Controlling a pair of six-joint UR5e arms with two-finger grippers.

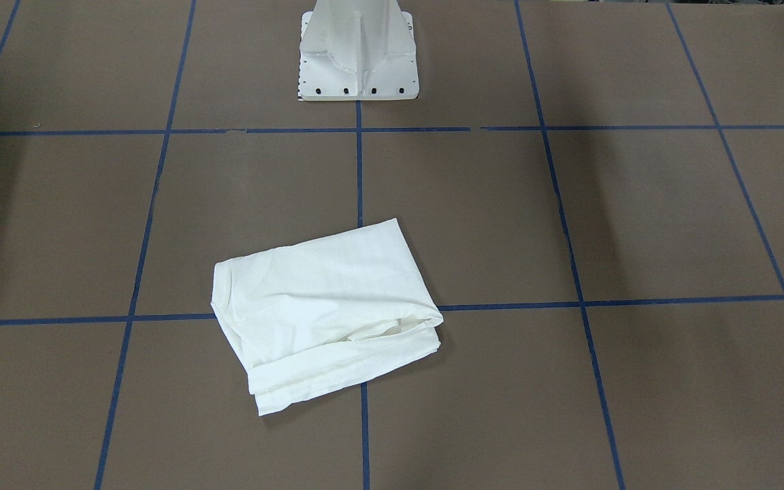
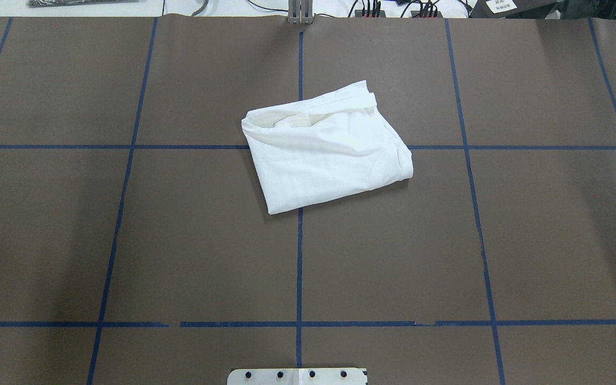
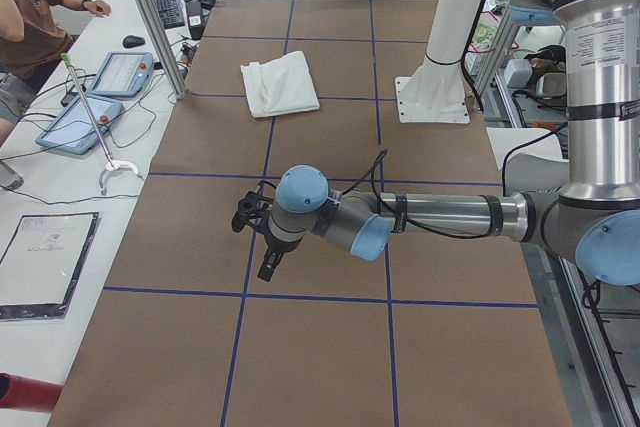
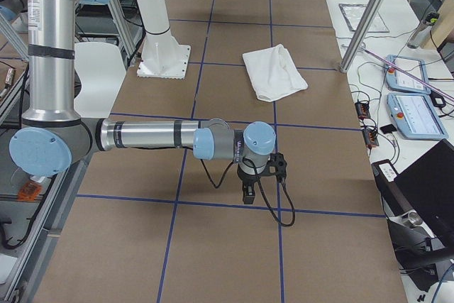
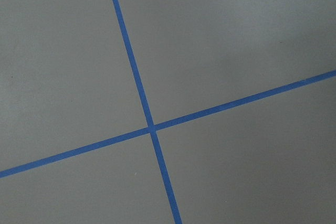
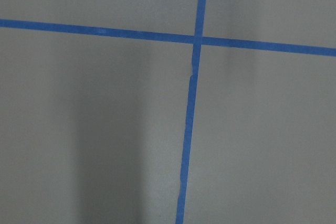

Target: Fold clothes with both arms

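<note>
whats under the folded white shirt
The folded white fabric shirt lies on the brown paper table cover, over a crossing of blue tape lines. The crossing itself, and anything else beneath, is covered.

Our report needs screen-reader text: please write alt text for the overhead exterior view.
A white T-shirt, folded into a compact, skewed rectangle, lies near the middle of a brown table gridded with blue tape lines. Only the edge of the white pedestal base shows at the bottom.
</note>
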